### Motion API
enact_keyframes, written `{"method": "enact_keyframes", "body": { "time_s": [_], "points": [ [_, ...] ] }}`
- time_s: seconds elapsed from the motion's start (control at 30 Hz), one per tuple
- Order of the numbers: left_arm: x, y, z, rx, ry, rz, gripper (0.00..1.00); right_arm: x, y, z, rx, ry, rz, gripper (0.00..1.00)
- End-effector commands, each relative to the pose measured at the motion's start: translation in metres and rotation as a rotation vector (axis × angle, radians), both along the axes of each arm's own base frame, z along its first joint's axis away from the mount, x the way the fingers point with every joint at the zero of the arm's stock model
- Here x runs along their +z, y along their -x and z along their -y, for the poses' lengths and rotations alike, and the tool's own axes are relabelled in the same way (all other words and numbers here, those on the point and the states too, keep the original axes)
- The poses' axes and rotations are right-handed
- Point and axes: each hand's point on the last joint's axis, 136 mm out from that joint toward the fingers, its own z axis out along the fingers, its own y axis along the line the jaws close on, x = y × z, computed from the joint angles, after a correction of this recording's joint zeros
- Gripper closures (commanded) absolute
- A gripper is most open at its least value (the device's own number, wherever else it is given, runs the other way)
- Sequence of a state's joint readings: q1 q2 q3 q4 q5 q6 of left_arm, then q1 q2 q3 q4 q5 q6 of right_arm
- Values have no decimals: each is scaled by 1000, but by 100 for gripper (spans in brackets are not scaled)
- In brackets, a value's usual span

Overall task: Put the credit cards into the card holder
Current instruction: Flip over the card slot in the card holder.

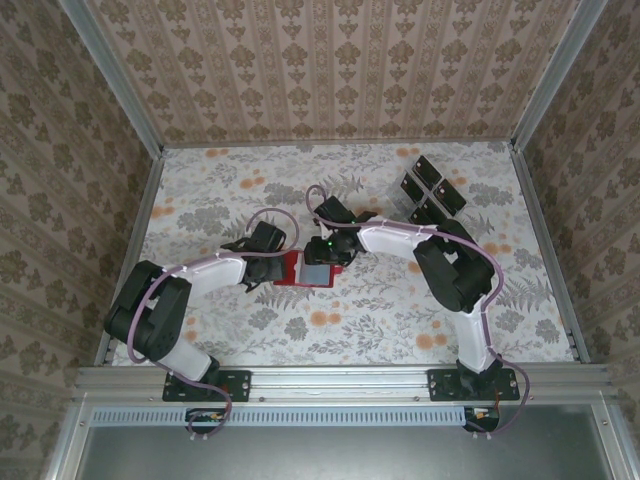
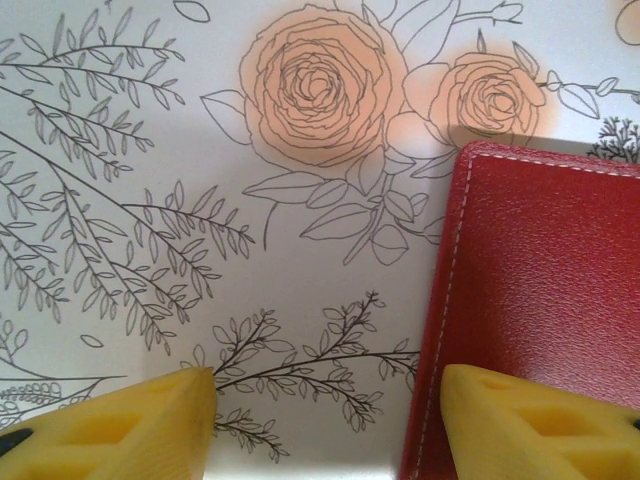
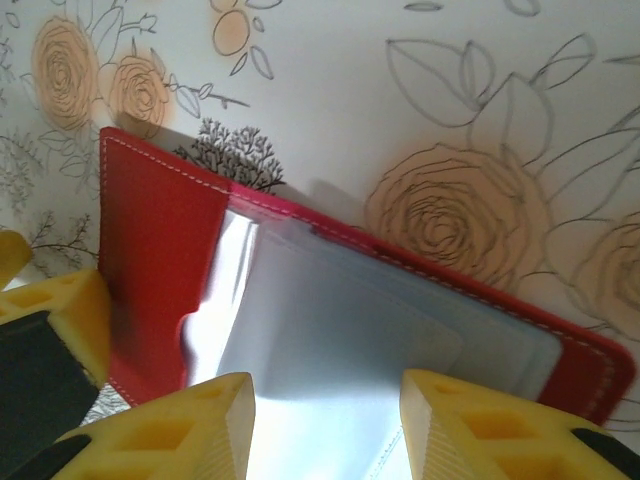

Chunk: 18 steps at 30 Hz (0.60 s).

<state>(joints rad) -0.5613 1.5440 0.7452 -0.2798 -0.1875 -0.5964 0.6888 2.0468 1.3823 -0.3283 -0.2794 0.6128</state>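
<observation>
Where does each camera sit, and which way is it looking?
Top external: high behind the arms, looking down on the flowery table; left arm, right arm and their bases show.
Left wrist: on the left arm, looking down at the table; yellow fingers of the left gripper at the bottom.
Right wrist: on the right arm, looking down into the open card holder; yellow fingers of the right gripper at the bottom.
Shared: all three see the red card holder.
</observation>
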Motion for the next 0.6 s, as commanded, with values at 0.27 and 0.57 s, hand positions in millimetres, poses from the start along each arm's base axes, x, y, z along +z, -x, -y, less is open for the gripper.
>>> {"method": "enact_keyframes", "body": {
  "time_s": [0.27,0.57],
  "points": [
    [8,4,-2,-25,25,20,36,-4,5,-14,-26,-72,-55,56],
    [45,6,4,-56,124,126,33,-4,4,-15,-53,-87,-64,57]
  ]
}}
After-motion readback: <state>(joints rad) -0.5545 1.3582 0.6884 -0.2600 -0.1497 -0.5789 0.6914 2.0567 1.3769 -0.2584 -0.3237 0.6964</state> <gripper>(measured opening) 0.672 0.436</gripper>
